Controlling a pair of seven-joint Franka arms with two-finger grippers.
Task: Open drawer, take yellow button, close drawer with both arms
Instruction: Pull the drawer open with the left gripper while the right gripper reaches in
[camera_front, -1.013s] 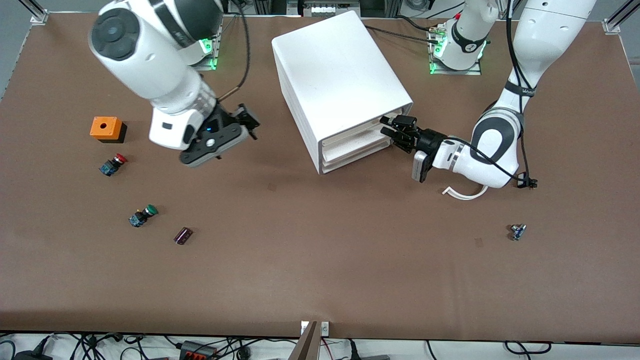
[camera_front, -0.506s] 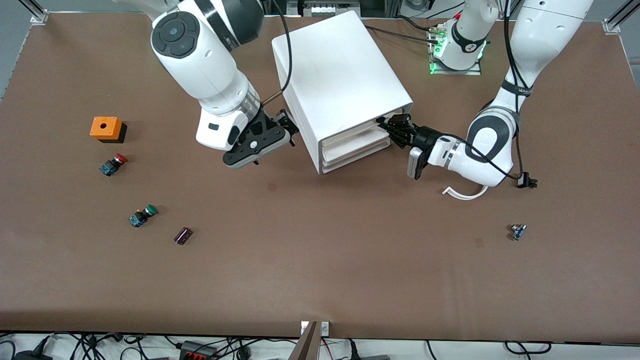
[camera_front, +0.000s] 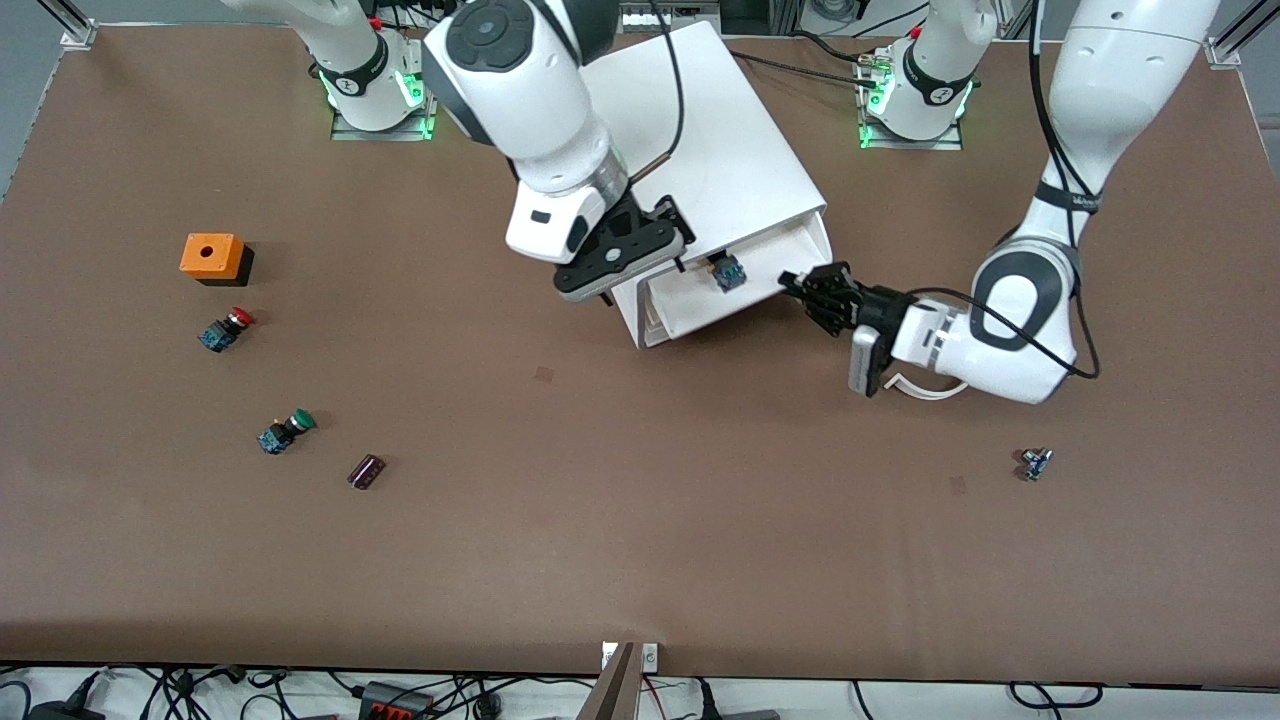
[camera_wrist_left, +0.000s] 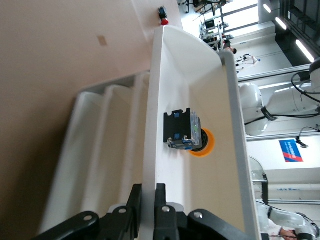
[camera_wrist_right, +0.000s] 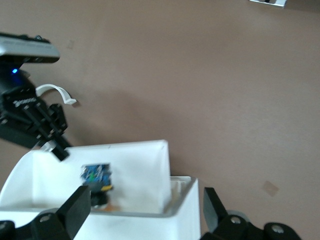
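The white cabinet (camera_front: 690, 130) stands mid-table, and its top drawer (camera_front: 775, 262) is pulled partway out. Inside lies the button (camera_front: 728, 272), an orange cap on a black-and-blue body. In the left wrist view the button (camera_wrist_left: 187, 134) rests on the drawer floor. My left gripper (camera_front: 797, 284) is shut on the drawer's front wall (camera_wrist_left: 152, 125), one finger on each side of it. My right gripper (camera_front: 683, 240) hangs open over the cabinet's front edge, just above the drawer. From the right wrist the button (camera_wrist_right: 97, 177) shows in the drawer (camera_wrist_right: 145, 172), off to one side of the open fingers.
Toward the right arm's end lie an orange box (camera_front: 211, 257), a red-capped button (camera_front: 226, 328), a green-capped button (camera_front: 285, 431) and a small dark purple part (camera_front: 366, 471). A white curved strip (camera_front: 925, 388) lies under the left arm. A small part (camera_front: 1036, 463) sits nearer the camera.
The left gripper shut on the drawer's front wall and pulled the drawer out, baring the button. The right arm swung from the right arm's end of the table to above the cabinet.
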